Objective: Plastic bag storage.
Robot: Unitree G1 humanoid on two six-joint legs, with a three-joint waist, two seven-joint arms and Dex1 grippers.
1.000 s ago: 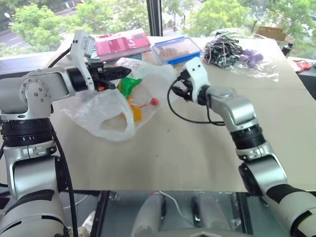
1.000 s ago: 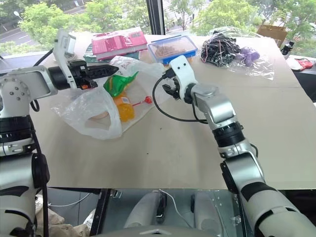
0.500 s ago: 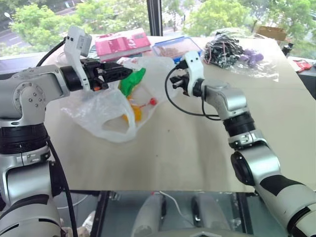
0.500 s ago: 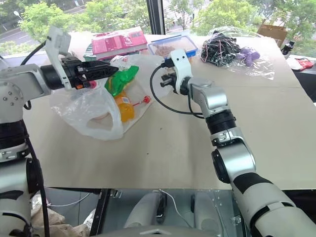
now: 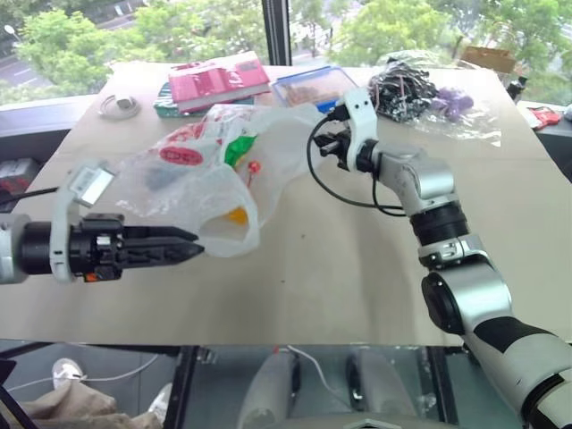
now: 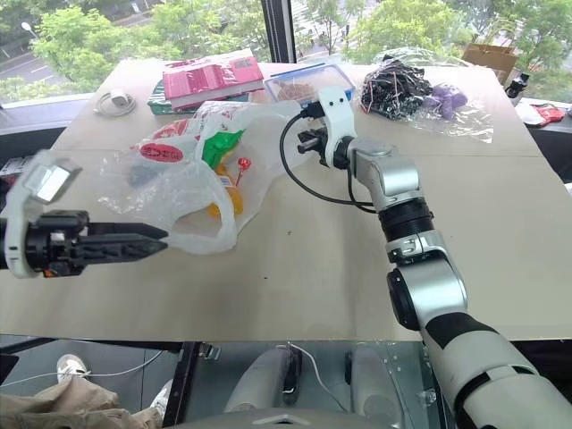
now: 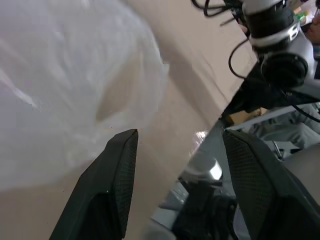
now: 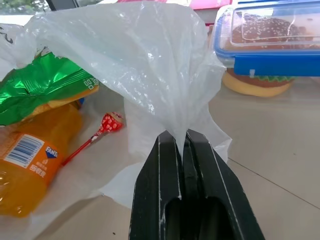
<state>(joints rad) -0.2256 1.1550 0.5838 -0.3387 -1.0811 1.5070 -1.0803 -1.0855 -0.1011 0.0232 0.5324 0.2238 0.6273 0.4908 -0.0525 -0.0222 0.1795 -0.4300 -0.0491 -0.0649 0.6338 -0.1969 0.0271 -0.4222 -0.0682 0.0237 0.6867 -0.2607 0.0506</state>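
Between my right gripper's pressed-together fingers I had a pinched corner of the plastic bag, which sprawled across the table toward my left. My left gripper hung open and empty just beside its near loop. An orange bottle inside read "Fanta".

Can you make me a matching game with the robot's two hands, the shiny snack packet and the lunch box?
Things:
1. left end effector
2. right end effector
3. snack packet
4. lunch box

Descriptions:
A. green, inside the plastic bag
B. shut on the bag's edge
C. blue rim, clear lid
D. open, holding nothing

Pairs: 1-D, 2-B, 3-A, 4-C
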